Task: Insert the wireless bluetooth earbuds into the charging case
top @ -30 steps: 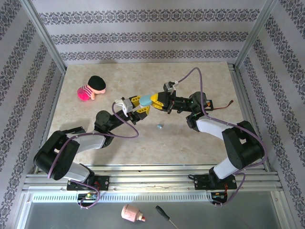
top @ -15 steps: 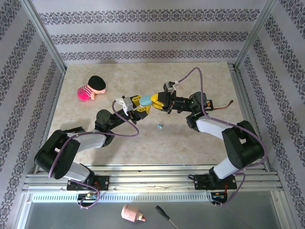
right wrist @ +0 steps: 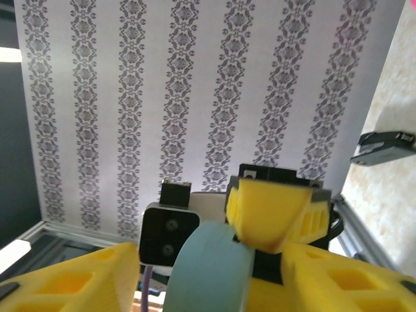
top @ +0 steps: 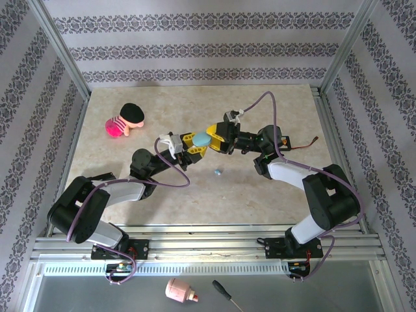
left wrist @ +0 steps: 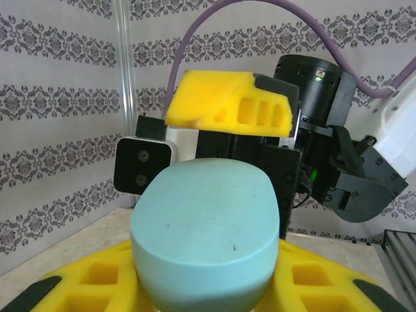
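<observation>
Beige tabletop (top: 260, 110), doll (top: 127, 120) (pink) aside; left fingers (left wrist: 84, 286) tight on case (left wrist: 205, 227), right fingers (right wrist: 71, 276) apart.

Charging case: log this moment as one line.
charging case: mid-air between both grippers | left gripper: gripping it | right gripper: open around it | earbud: loose on table

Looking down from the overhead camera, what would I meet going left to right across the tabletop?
Pink doll → left end effector → pale blue case → right end effector.
</observation>
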